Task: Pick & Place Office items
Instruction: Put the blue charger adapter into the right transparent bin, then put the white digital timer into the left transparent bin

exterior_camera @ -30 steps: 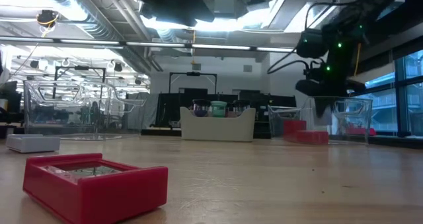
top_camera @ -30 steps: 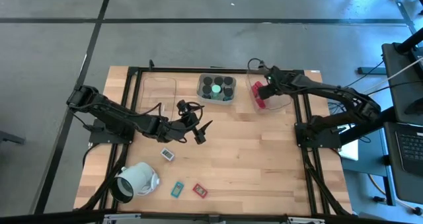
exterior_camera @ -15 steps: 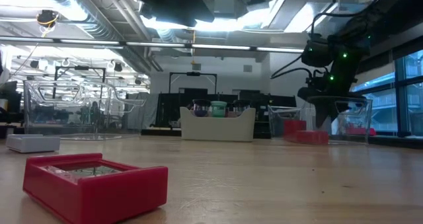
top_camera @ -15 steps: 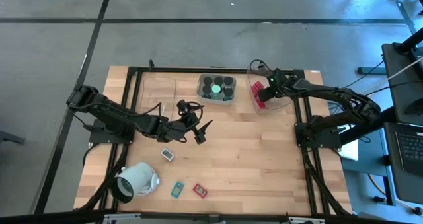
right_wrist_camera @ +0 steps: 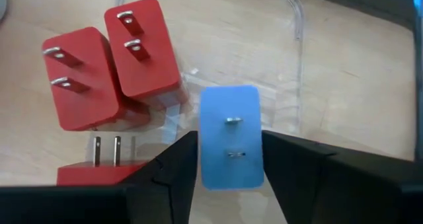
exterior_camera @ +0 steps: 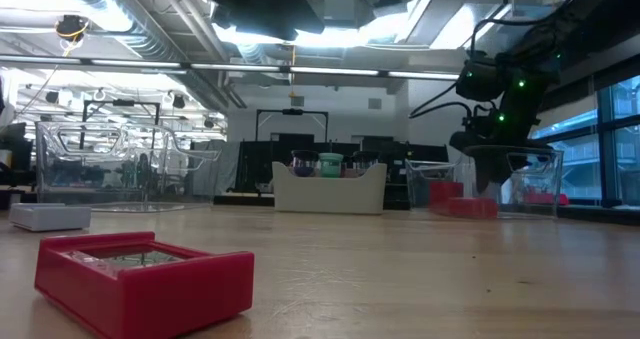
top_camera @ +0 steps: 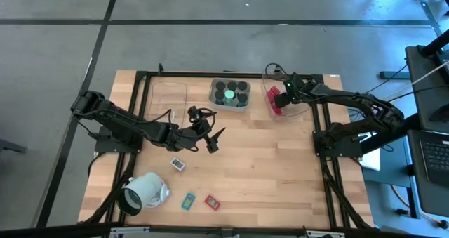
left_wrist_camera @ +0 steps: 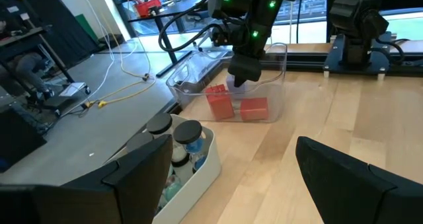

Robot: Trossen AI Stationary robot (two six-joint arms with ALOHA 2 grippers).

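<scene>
My right gripper (right_wrist_camera: 230,146) is over the far right of the table, down in a clear tray (top_camera: 300,106), and is shut on a pale blue cube (right_wrist_camera: 229,137) with two metal prongs. Three red blocks (right_wrist_camera: 109,75) lie on the tray floor beside it. My left gripper (top_camera: 212,138) hangs open over the middle of the table, touching nothing. A white flat rectangle (top_camera: 178,165), a teal one (top_camera: 188,201) and a red one (top_camera: 212,202) lie flat on the wood near the front. Short black cylinders (top_camera: 230,93) stand in a grey bin. My right gripper pinches the pale blue cube between its two fingers, one on each side face (right_wrist_camera: 205,141). The fingers come from above, pointing down, and the pronged face is turned up toward the wrist. The cube is inside the clear tray (exterior_camera: 520,184); I cannot tell whether it rests on the floor.
A large pale mint hollow cylinder (top_camera: 140,192) lies on its side at the near left corner. Another clear tray (top_camera: 168,97) sits at the far left. The grey bin (top_camera: 242,106) stands between the two trays. Bare wood stretches across the middle and near right.
My right gripper has come down into the clear tray with the cube between its fingers, then held still for the last half second. The left arm has not moved.
</scene>
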